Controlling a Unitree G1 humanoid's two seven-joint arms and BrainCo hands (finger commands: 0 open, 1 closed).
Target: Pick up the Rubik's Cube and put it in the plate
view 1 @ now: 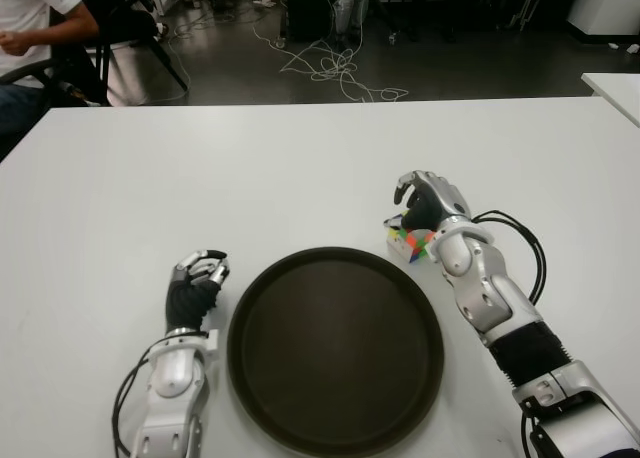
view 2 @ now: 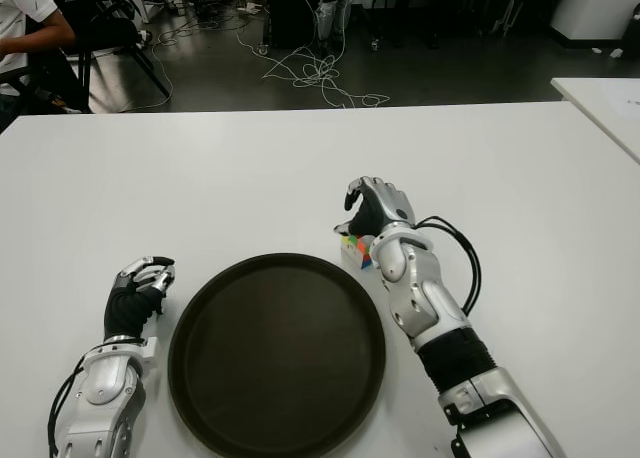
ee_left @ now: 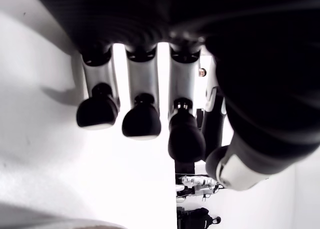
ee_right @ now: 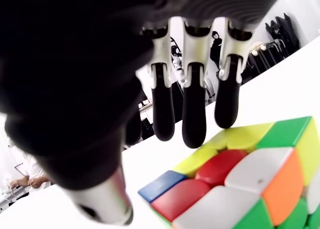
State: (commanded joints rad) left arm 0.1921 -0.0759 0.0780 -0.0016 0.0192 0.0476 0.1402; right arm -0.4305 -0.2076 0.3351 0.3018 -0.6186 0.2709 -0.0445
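Observation:
The Rubik's Cube [view 1: 411, 243] lies on the white table [view 1: 250, 168], just beyond the right rim of the round dark plate [view 1: 335, 348]. My right hand [view 1: 424, 204] arches over the cube from the near side. In the right wrist view its fingers [ee_right: 194, 121] hang straight above the cube's [ee_right: 240, 184] far edge, with the thumb off to one side and nothing gripped. The plate holds nothing. My left hand [view 1: 197, 279] shows just left of the plate, fingers curled, holding nothing.
A seated person [view 1: 30, 28] is at the far left behind the table. Cables [view 1: 335, 70] trail over the floor past the far edge. The corner of a second white table [view 1: 615, 86] stands at the right.

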